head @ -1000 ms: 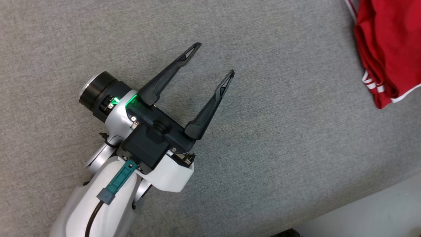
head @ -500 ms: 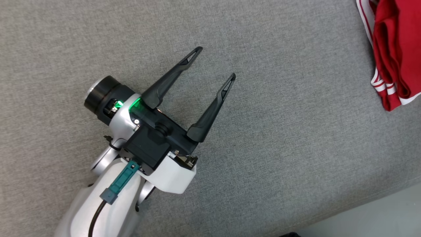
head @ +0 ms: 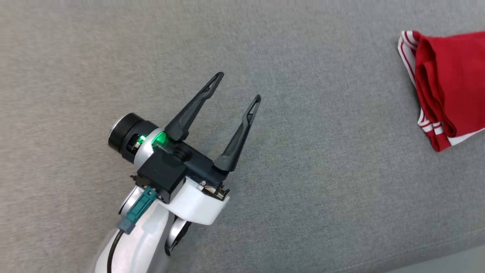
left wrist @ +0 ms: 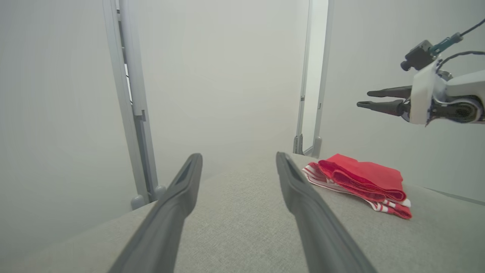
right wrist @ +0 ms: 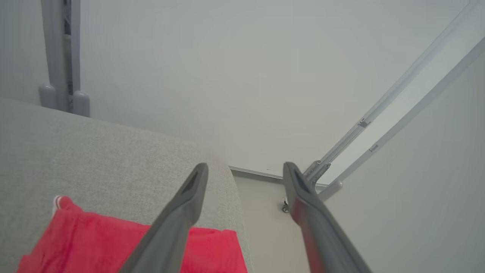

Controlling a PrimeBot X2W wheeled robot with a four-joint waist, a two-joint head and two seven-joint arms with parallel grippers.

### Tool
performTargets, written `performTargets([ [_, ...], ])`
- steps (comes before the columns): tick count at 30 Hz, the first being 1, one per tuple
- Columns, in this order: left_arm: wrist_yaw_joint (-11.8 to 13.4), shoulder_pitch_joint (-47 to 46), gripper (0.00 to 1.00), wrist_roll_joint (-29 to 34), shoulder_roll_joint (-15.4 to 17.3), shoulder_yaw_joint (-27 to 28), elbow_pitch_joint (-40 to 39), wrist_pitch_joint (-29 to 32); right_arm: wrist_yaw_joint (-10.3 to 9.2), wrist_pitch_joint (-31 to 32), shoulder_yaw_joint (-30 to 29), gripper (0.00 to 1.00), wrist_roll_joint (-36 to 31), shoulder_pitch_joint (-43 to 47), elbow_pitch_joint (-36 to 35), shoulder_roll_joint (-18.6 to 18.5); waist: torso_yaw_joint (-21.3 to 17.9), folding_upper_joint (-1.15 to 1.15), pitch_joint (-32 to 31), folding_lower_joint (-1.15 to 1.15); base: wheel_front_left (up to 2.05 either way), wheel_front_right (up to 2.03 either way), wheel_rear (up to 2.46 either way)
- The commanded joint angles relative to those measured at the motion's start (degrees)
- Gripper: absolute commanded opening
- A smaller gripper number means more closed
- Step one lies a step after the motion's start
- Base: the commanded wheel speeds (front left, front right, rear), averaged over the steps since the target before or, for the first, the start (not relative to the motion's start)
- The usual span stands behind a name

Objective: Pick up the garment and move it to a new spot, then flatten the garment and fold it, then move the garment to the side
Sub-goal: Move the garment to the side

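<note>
The garment is red with white striped trim and lies folded on the grey fabric surface at the right edge of the head view. My left gripper hovers open and empty over the bare surface, well to the left of the garment. In the left wrist view the garment lies ahead to the right of its fingers, and my right gripper hangs in the air above it. The right wrist view shows the right gripper open and empty above the garment.
The surface ends at an edge close beside the garment, with pale floor beyond it. Grey metal frame posts stand behind the surface against a plain white wall.
The head camera has shifted, so the garment sits lower in the picture with more of its top edge showing. The left gripper stays open and has turned slightly more upright.
</note>
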Motion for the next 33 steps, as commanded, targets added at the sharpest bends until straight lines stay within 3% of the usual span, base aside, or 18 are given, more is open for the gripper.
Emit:
performTargets([
  [1, 0.6, 1.0, 1.0, -0.5, 0.2, 0.7, 0.0, -0.3, -0.05, -0.3, 0.1, 1.0, 0.7, 1.3, -1.2, 0.6, 3.0, 0.0, -4.3, 0.0, 0.0, 0.0, 0.0],
  [14, 3.0, 9.7, 1.0, -1.9, -0.9, 8.8, -1.1, -0.3, -0.04, -0.2, 1.5, 1.0, 1.6, 15.1, -19.0, 11.4, 7.6, 0.0, -14.0, 0.0, 0.0, 0.0, 0.0],
  [22, 3.0, 14.4, 1.0, -1.6, -1.6, 11.8, 0.5, -0.3, -0.04, -0.2, -3.1, 1.0, 1.0, 23.8, -26.6, 17.6, 8.9, 0.0, -17.5, 0.0, 0.0, 0.0, 0.0],
  [33, 2.6, 19.6, 1.0, -0.9, -2.8, 15.4, 3.5, -0.3, -0.04, -0.2, -8.5, 1.0, -6.0, 36.2, -37.2, 27.5, 9.8, 0.0, -19.7, 0.0, 0.0, 0.0, 0.0],
])
